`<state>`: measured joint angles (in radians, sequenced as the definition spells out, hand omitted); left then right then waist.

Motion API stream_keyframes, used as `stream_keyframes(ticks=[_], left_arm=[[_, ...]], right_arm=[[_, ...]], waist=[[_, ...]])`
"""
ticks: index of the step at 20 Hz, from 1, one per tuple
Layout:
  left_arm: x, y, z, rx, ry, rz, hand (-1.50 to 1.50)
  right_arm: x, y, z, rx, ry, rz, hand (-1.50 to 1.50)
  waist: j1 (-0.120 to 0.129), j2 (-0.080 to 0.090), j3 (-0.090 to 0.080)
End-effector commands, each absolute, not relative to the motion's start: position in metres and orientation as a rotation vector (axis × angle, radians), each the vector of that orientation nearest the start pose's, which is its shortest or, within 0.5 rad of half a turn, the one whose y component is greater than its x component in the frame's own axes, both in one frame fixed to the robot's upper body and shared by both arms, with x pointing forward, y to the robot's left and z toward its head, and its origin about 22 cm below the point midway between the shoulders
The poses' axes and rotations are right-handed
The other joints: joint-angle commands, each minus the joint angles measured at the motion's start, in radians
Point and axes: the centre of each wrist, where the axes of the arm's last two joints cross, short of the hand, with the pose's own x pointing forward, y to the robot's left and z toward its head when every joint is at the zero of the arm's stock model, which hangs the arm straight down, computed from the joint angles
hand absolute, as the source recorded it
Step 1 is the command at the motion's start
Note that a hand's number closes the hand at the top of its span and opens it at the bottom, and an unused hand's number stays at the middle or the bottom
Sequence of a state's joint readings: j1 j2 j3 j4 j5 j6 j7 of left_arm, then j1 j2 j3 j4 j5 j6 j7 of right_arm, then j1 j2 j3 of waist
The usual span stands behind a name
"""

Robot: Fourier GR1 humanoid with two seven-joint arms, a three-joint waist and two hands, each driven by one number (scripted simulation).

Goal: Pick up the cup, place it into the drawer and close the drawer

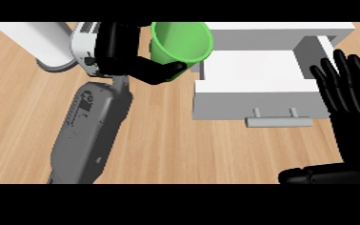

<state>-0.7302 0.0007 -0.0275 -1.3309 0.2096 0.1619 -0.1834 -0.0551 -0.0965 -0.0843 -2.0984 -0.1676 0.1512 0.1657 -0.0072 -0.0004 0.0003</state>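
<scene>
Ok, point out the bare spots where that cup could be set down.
The open drawer is bare inside. Bare counter lies between the left forearm and the drawer's handle. Crowded: top left, where the left hand holds the green cup beside a white cylinder.

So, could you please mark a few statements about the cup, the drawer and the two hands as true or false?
1. The left hand holds the green cup. True.
2. The drawer is shut. False: it stands pulled open.
3. The cup lies inside the drawer. False: it is held beside the drawer's left edge.
4. The right hand is open at the view's right edge. True.
5. A white cylinder stands at the upper left. True.
</scene>
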Motion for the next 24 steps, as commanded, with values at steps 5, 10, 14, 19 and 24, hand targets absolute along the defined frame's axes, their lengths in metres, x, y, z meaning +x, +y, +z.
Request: stream_keyframes(ticks=[5, 10, 14, 19, 24], left_arm=[[0.396, 0.078, 0.177, -0.307, -2.063, -0.053, 1.50], [0.414, 0.075, 0.184, -0.297, -2.027, -0.119, 1.50], [0.405, 0.043, 0.182, -0.262, -1.997, -0.112, 1.50], [0.425, 0.043, 0.154, -0.221, -1.987, -0.110, 1.50], [0.430, 0.031, 0.154, -0.189, -1.933, -0.125, 1.50]], right_arm=[[0.237, -0.257, 0.130, 0.134, -1.987, 0.121, -1.50], [0.231, -0.260, 0.134, 0.133, -1.988, 0.150, -1.50], [0.214, -0.247, 0.141, 0.128, -1.984, 0.137, -1.50], [0.230, -0.241, 0.133, 0.142, -1.983, 0.141, -1.50], [0.230, -0.243, 0.141, 0.142, -1.989, 0.171, -1.50]], waist=[[-0.009, 0.005, 0.000], [-0.006, 0.004, 0.000], [-0.014, 0.002, 0.000], [-0.025, 0.008, 0.000], [-0.037, 0.011, 0.000]])
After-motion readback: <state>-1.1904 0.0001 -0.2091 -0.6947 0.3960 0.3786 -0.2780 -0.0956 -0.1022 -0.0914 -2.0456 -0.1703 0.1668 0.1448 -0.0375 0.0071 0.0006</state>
